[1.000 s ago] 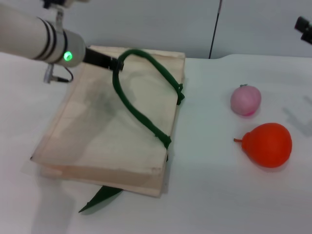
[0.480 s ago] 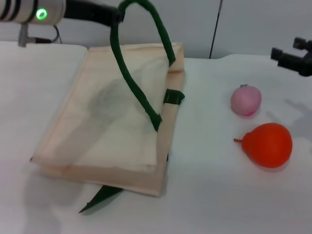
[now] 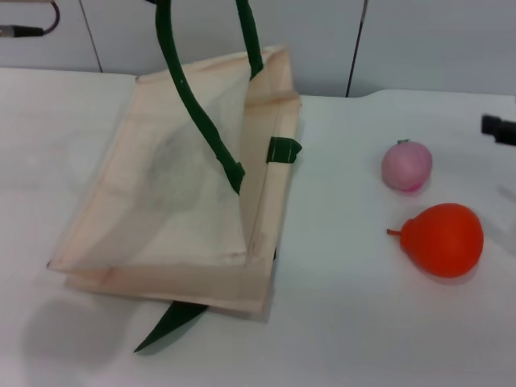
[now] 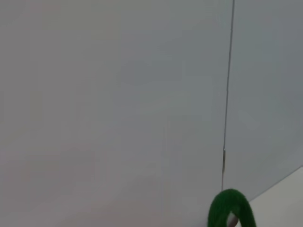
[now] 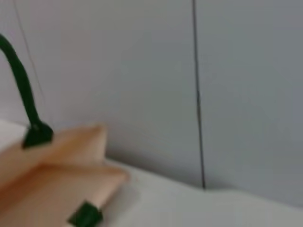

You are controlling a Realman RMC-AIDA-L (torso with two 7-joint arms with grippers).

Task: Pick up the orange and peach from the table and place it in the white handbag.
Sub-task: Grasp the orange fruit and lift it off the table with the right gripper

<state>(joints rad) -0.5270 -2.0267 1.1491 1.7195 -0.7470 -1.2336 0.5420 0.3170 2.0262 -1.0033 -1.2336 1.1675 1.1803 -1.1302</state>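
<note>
The right gripper (image 3: 498, 129) pokes in at the table's right edge, can't tell its fingers, just beyond the peach (image 3: 406, 165) and orange (image 3: 443, 239), white handbag (image 3: 173, 205) lying well left.

You have a white table (image 3: 347, 322) spread across the whole work area, its surface plain and matte. Behind it stands a pale grey wall (image 3: 427, 40), split by a thin dark vertical seam (image 3: 355, 48) that runs down to the table's back edge.
</note>
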